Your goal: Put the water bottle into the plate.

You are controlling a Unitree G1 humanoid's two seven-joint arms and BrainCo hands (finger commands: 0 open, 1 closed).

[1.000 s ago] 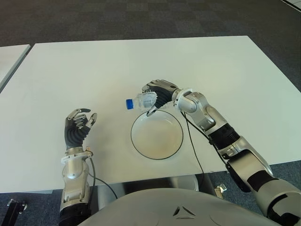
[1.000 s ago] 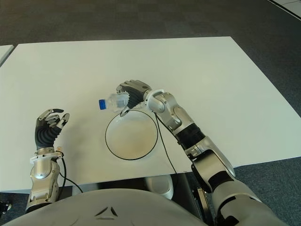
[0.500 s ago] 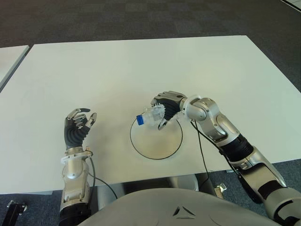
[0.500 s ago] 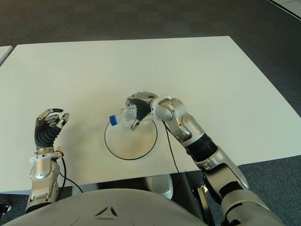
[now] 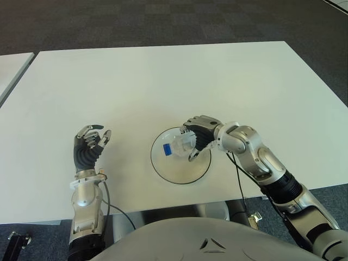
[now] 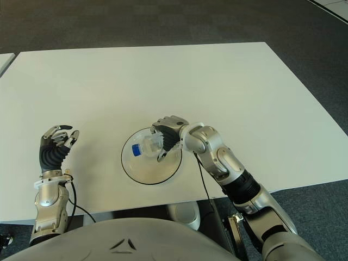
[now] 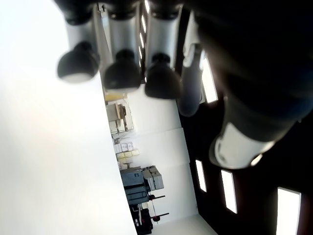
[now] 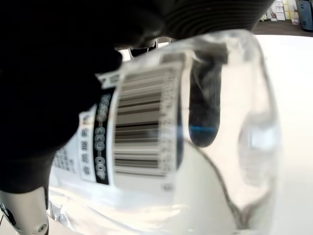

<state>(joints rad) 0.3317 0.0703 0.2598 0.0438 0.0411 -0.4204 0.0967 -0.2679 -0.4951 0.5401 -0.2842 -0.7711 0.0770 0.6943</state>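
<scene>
A clear plastic water bottle [image 5: 179, 145] with a blue cap lies sideways in my right hand [image 5: 197, 136], whose fingers are curled around it. The bottle sits low over the round glass plate [image 5: 185, 174] with a dark rim, near the front edge of the white table; whether it touches the plate I cannot tell. In the right wrist view the bottle [image 8: 186, 142] fills the frame, its barcode label facing the camera. My left hand [image 5: 89, 145] is held roughly level at the left, its fingers loosely bent around nothing.
The white table [image 5: 163, 81] stretches away behind the plate. A second table's corner [image 5: 11, 65] shows at the far left. A black cable [image 5: 236, 179] runs down from the right wrist past the table edge.
My right hand has carried the bottle down and toward me, from above the plate's far rim to low over the plate's middle. The left hand has not moved.
</scene>
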